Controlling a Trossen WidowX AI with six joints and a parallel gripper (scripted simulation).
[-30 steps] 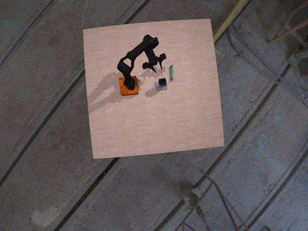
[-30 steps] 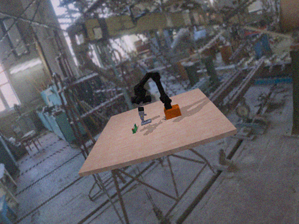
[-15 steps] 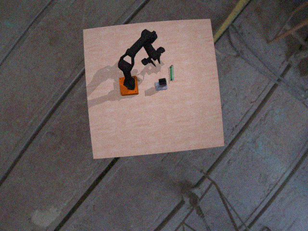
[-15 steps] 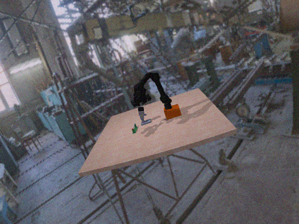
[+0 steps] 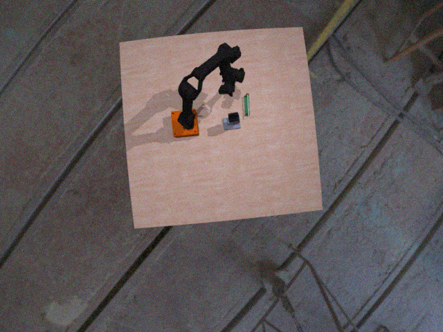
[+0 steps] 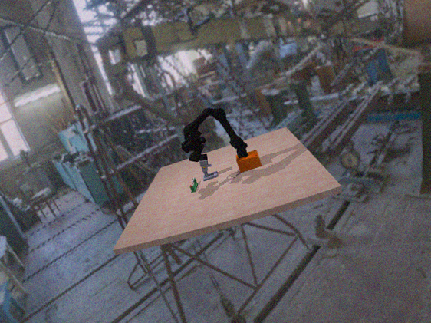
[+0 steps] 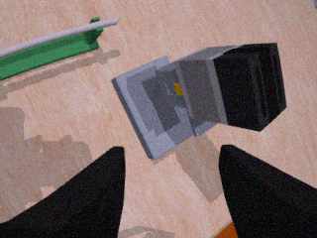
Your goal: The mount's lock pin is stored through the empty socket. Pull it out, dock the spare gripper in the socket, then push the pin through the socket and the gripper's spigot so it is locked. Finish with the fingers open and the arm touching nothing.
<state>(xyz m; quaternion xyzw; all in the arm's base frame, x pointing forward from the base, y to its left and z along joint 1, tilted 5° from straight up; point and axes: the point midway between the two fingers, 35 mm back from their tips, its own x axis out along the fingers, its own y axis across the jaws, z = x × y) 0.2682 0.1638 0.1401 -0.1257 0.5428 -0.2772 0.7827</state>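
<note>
Pin [image 5: 248, 105] [image 7: 59, 35] lies parallel to the table's [image 5: 221, 178] [image 6: 251, 195] [image 7: 163, 25] right edge, seen from above, between it and our pincer [image 5: 229, 93] [image 6: 197, 159] [image 7: 172, 157], part-spread, pinching nothing.

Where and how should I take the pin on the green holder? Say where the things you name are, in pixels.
I'd grip the pin [image 5: 248, 105] [image 7: 59, 37] by its mid-length, coming from above, fingers closing across it. It lies lengthwise along the holder [image 5: 246, 105] [image 6: 194, 185] [image 7: 54, 56]; a grip there should leave the projecting end free. Clearance beneath is unclear.
</note>
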